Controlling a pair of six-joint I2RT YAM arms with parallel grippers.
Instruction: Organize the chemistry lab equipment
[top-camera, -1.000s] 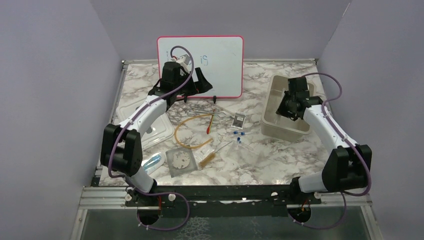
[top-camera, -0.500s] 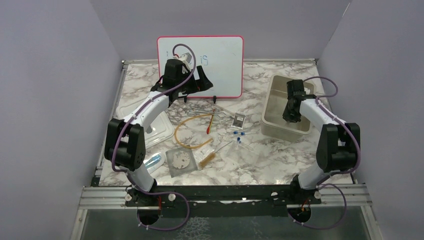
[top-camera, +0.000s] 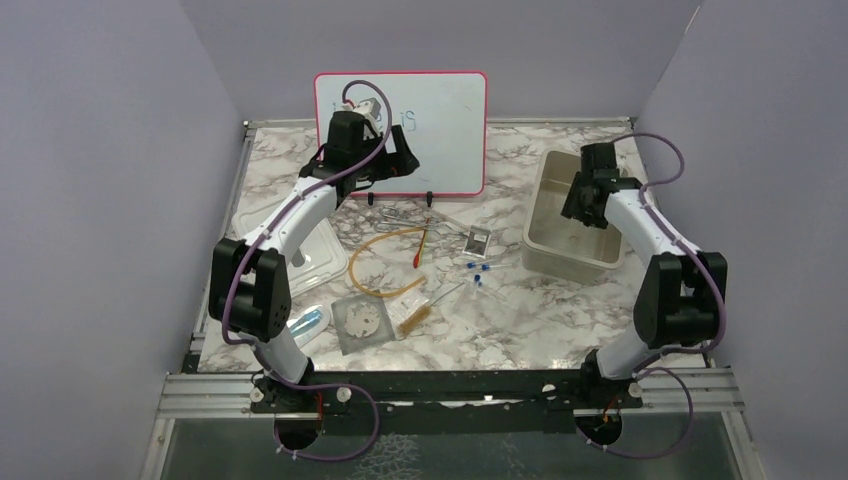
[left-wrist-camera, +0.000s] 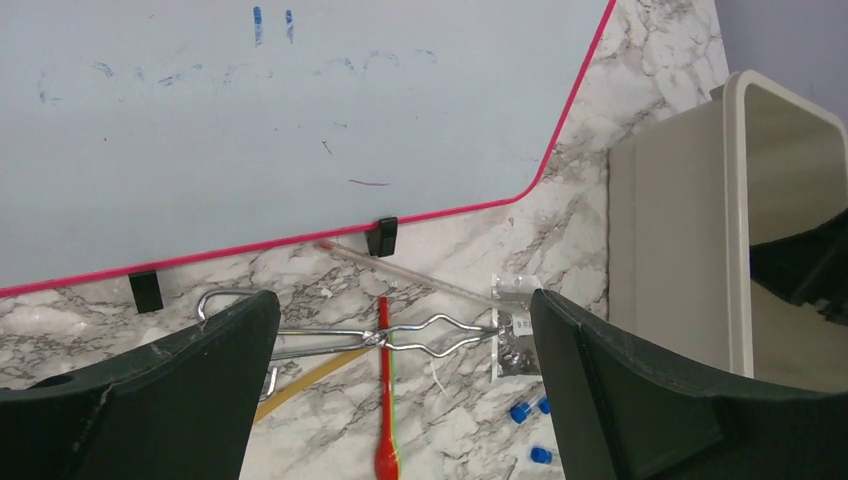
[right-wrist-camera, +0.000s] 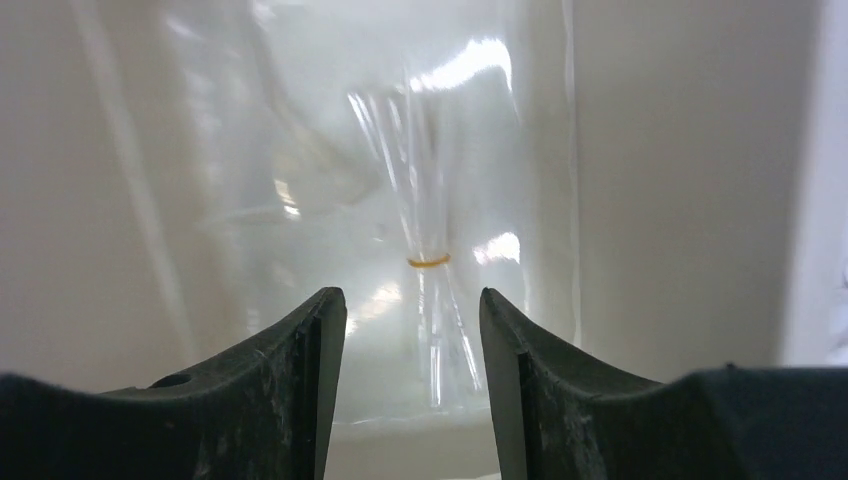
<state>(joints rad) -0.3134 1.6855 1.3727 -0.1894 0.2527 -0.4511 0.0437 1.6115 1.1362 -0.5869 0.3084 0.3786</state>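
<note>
Packet (right-wrist-camera: 430, 260) lies in the bin (right-wrist-camera: 680, 150), right under the right gripper (right-wrist-camera: 410, 300), whose fingers are apart and hold nothing. It should lift straight up, slowly, and not bump the bin beside it.

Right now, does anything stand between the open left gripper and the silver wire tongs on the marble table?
Nothing visible does: the left gripper hangs open over the silver wire tongs. A red-tipped dropper crosses their middle.

Your left arm (top-camera: 292, 215) hides part of the whiteboard (top-camera: 450, 130) writing from above; the clear packet (right-wrist-camera: 430, 200) beneath your right end effector (right-wrist-camera: 411, 300) looks blurred.
</note>
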